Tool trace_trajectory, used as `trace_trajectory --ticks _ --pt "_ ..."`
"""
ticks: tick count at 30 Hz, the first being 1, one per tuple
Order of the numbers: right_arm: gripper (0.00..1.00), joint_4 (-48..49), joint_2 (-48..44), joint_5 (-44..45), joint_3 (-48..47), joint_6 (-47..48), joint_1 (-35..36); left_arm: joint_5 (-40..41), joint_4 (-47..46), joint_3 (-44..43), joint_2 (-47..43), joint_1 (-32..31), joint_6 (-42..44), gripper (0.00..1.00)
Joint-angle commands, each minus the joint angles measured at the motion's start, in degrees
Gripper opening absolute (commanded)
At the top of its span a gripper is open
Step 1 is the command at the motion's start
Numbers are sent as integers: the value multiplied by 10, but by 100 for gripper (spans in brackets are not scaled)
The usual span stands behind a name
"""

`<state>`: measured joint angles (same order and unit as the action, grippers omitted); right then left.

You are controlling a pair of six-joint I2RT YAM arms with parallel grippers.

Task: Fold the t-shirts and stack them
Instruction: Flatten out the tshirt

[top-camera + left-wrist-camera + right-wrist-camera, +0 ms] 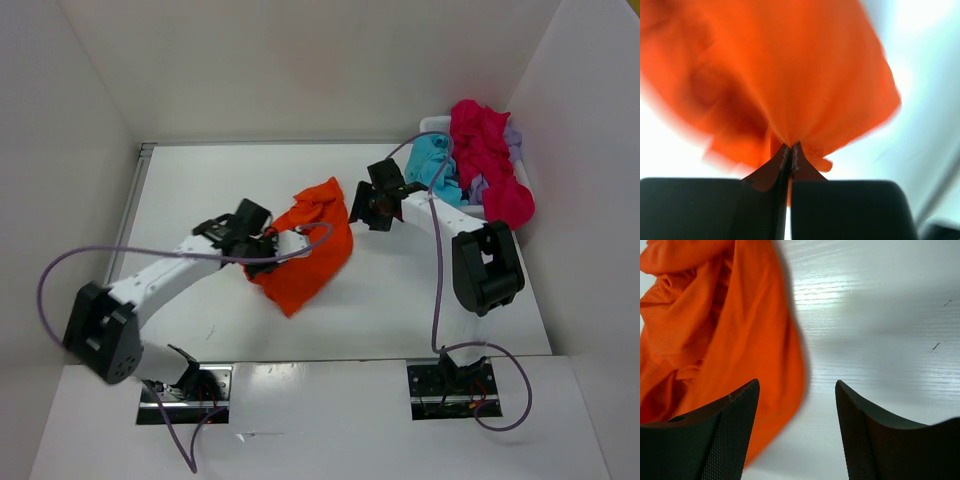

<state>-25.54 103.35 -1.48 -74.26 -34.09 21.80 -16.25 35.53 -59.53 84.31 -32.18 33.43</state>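
Note:
The orange t-shirt (pixel 312 250) lies crumpled in the middle of the table, partly lifted. My left gripper (pixel 272 250) is shut on a pinch of its cloth; the left wrist view shows the orange t-shirt (pixel 790 75) bunching up from the closed left gripper (pixel 791 146). My right gripper (pixel 358 208) stands open at the shirt's far right edge. In the right wrist view the orange t-shirt (pixel 715 325) reaches past the left finger into the gap of the right gripper (pixel 797 383), ungripped. Turquoise (pixel 435 165), magenta-red (pixel 487 155) and lavender (pixel 514 140) t-shirts sit heaped at the back right.
A white basket (pixel 432 124) at the back right corner holds the heap of shirts. White walls close in the table at the back and both sides. Bare white tabletop (pixel 880 330) lies under the right gripper.

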Motion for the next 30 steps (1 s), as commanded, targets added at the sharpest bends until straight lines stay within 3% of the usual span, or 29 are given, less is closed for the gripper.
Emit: trace_trajectory --ticks 1,4,5,7,10,12,18,23,25,28,29,30 --pt "67 5 -28 19 -39 30 12 155 64 35 -139 65 146 0" --pt "72 -21 46 36 -132 56 25 100 101 49 -212 65 153 0" --pt "73 -28 99 36 -207 65 40 64 101 54 -228 60 129 0" --pt "80 -49 152 36 -279 80 52 41 101 54 -228 60 106 0" --pt "84 -126 253 36 -459 118 77 36 101 66 -233 60 111 0" --pt "84 -180 303 36 -517 161 110 51 101 71 -238 60 111 0" --pt "85 -164 293 42 -443 177 148 51 101 98 -250 60 111 0" --pt "85 -186 332 42 -454 171 148 51 101 108 -262 60 106 0" --pt "78 -192 339 61 -454 165 148 56 94 108 -262 67 100 0" --pt "43 -192 345 61 -447 160 148 68 82 108 -267 78 93 0" --pt "14 -186 345 56 -447 160 142 74 82 108 -267 78 85 0" --pt "0 -186 345 56 -454 155 142 80 73 108 -267 85 85 0"
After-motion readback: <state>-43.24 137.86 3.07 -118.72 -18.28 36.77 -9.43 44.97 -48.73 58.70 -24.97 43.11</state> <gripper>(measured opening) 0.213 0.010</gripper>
